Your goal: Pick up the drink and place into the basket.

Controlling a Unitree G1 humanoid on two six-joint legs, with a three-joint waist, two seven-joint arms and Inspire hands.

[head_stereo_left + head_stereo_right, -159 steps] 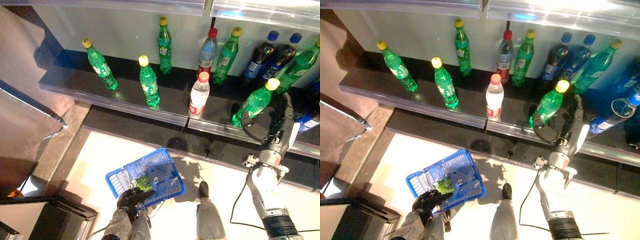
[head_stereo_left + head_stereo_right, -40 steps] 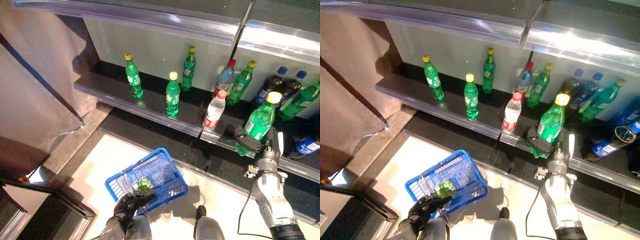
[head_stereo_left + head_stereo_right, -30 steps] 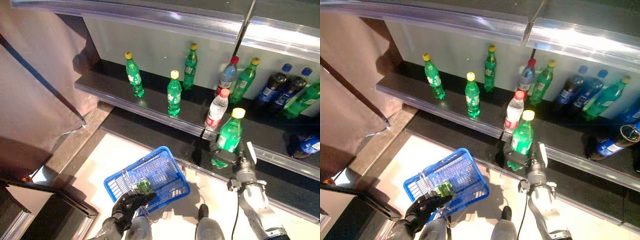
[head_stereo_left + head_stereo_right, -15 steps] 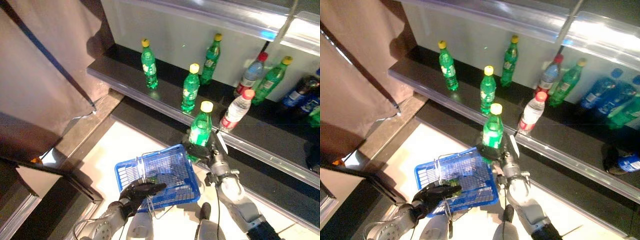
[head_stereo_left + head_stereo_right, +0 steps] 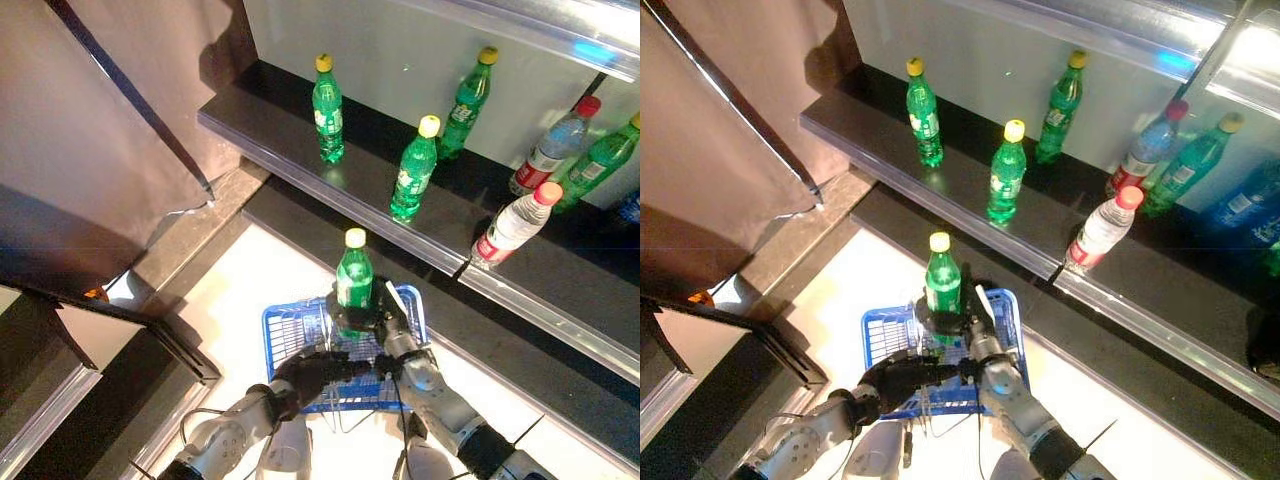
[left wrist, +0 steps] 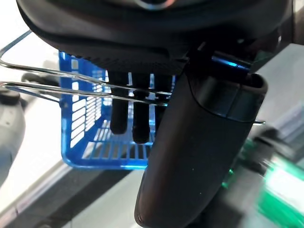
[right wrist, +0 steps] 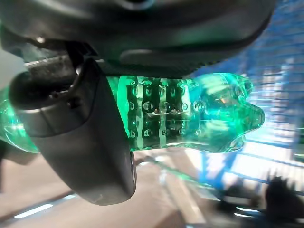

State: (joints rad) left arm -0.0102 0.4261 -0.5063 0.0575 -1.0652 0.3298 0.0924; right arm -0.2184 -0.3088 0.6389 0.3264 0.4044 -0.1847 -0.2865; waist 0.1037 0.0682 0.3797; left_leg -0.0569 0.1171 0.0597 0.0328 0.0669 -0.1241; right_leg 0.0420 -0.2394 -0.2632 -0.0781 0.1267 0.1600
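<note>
My right hand [image 5: 392, 330] is shut on a green bottle with a yellow cap [image 5: 354, 278] and holds it upright over the blue basket [image 5: 286, 330]. Its wrist view shows the thumb [image 7: 80, 137] and fingers curled round the bottle's ribbed lower part [image 7: 190, 118], with the basket's blue mesh [image 7: 280, 71] behind it. My left hand [image 5: 318, 370] is shut on the thin wire handles [image 6: 61, 83] and holds the blue basket [image 6: 85, 137] up in front, just under the bottle.
A dark shelf [image 5: 300, 150] runs behind the basket with green bottles [image 5: 415, 170] and a clear red-capped bottle [image 5: 515, 222] standing on it. A lower dark ledge [image 5: 560, 350] lies below it. A brown panel [image 5: 90, 150] and a dark frame [image 5: 150, 340] stand at the left.
My right hand has carried the green bottle left and down, from beside the shelf's edge to above the basket. My left hand has raised the basket under it. The camera has shifted.
</note>
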